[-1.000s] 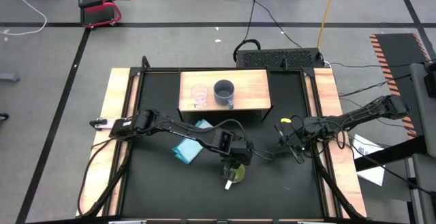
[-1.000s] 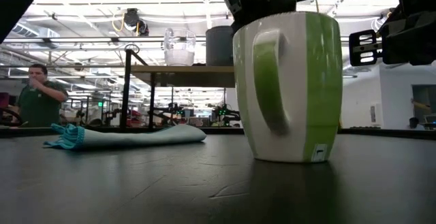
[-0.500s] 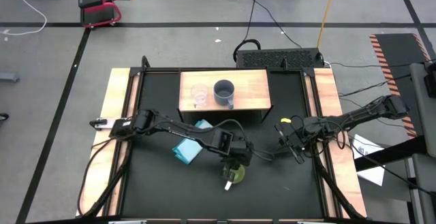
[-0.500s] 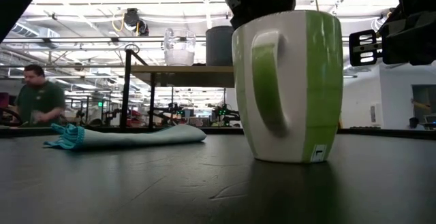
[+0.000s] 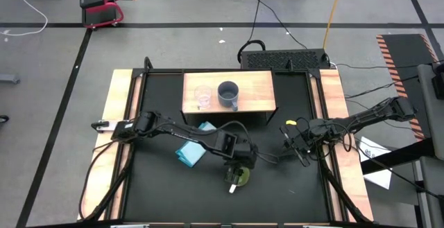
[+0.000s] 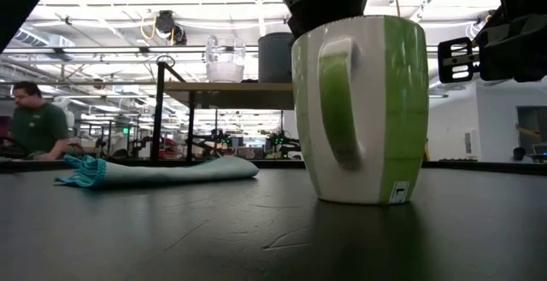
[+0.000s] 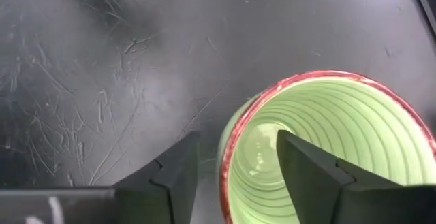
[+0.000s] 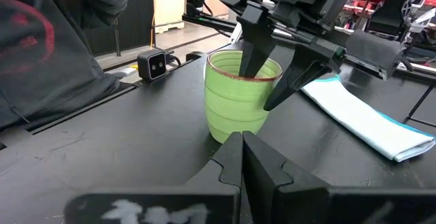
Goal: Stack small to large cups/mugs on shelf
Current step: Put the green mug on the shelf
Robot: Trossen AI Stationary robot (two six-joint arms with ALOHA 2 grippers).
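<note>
The lime-green mug (image 5: 240, 178) stands upright on its base on the black table, in the near middle, its handle (image 6: 338, 102) toward the near edge. My left gripper (image 7: 238, 137) is open over its rim: one finger is inside the mug (image 7: 327, 142), one outside, with a gap on each side of the wall. The clear glass cup (image 5: 202, 97) and the grey-blue mug (image 5: 228, 94) stand side by side on the wooden shelf (image 5: 258, 98) at the back. My right gripper (image 8: 242, 157) hovers shut at the table's right (image 5: 297, 141).
A folded light blue cloth (image 5: 193, 149) lies left of the green mug, in front of the shelf. Wooden strips (image 5: 119, 117) line the table's sides. A small camera (image 8: 153, 64) stands at the near edge, and a person (image 8: 48, 47) stands just beyond it.
</note>
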